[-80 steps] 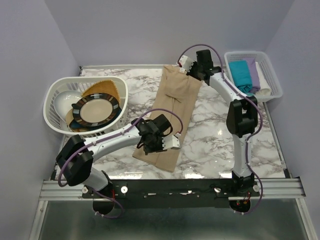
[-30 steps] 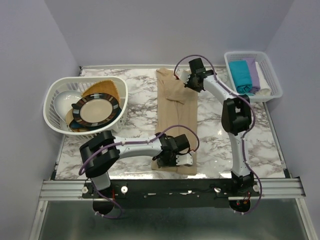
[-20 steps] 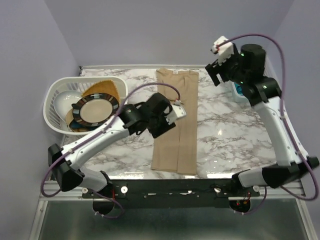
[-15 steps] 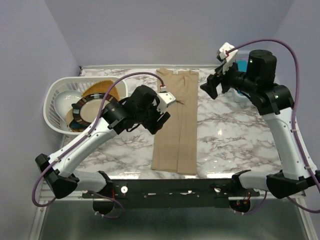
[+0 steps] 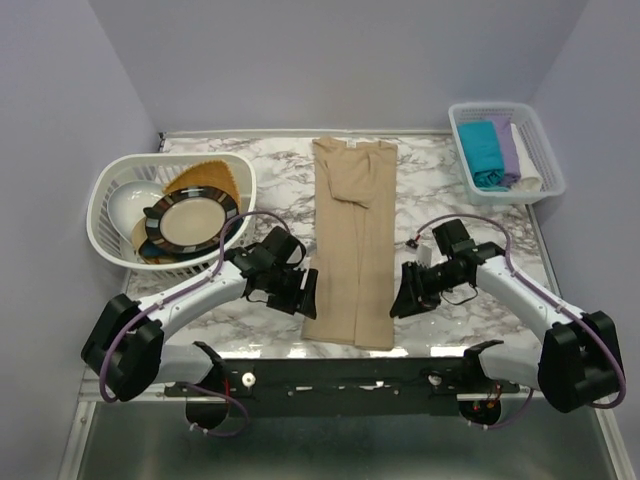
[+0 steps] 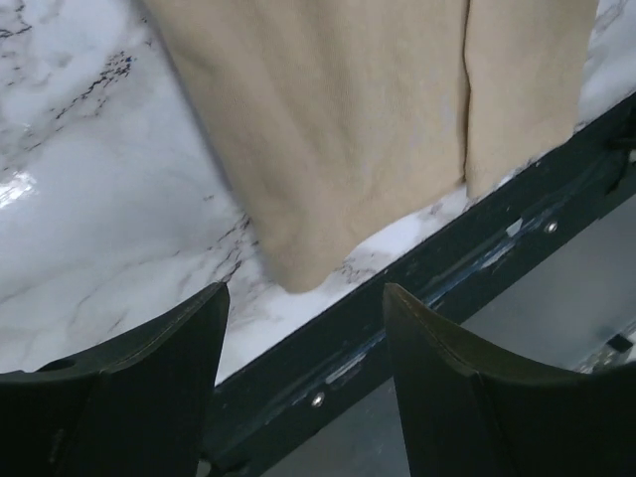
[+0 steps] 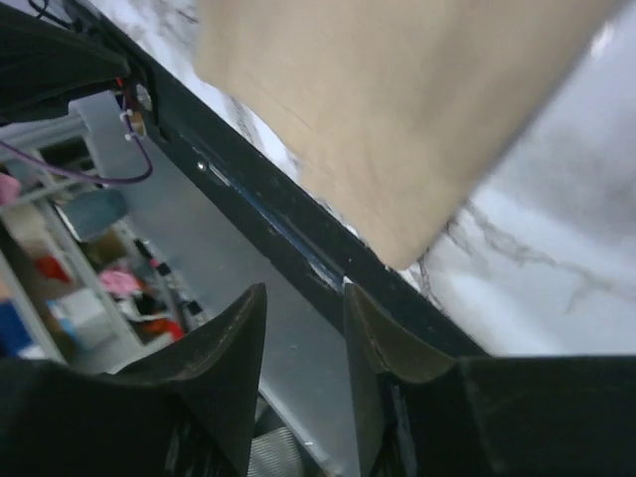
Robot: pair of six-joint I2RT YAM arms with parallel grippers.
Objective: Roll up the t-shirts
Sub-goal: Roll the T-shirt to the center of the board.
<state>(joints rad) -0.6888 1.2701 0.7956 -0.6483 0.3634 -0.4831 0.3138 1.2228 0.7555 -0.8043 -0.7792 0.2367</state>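
Note:
A beige t-shirt [image 5: 352, 240] lies flat on the marble table, folded into a long narrow strip running from the back to the front edge. My left gripper [image 5: 303, 290] is low beside the strip's near left corner. It is open, with nothing between its fingers [image 6: 139, 388]. In the left wrist view the shirt's near end [image 6: 348, 139] lies just ahead of the left gripper [image 6: 305, 293]. My right gripper [image 5: 402, 298] sits by the near right corner and is open with a narrower gap. In the right wrist view the shirt corner [image 7: 397, 129] is ahead of the empty right gripper [image 7: 303, 293].
A white lattice basket [image 5: 535, 140] at the back right holds teal [image 5: 482, 150], lilac [image 5: 508, 148] and white t-shirts. Another white basket [image 5: 105, 215] on the left holds a patterned plate [image 5: 190, 222] and other dishes. The black front rail [image 5: 350, 375] runs just past the shirt's near end.
Both arms were raised above the table half a second ago and have come down to either side of the shirt's near end. The shirt strip has stayed still since they let go.

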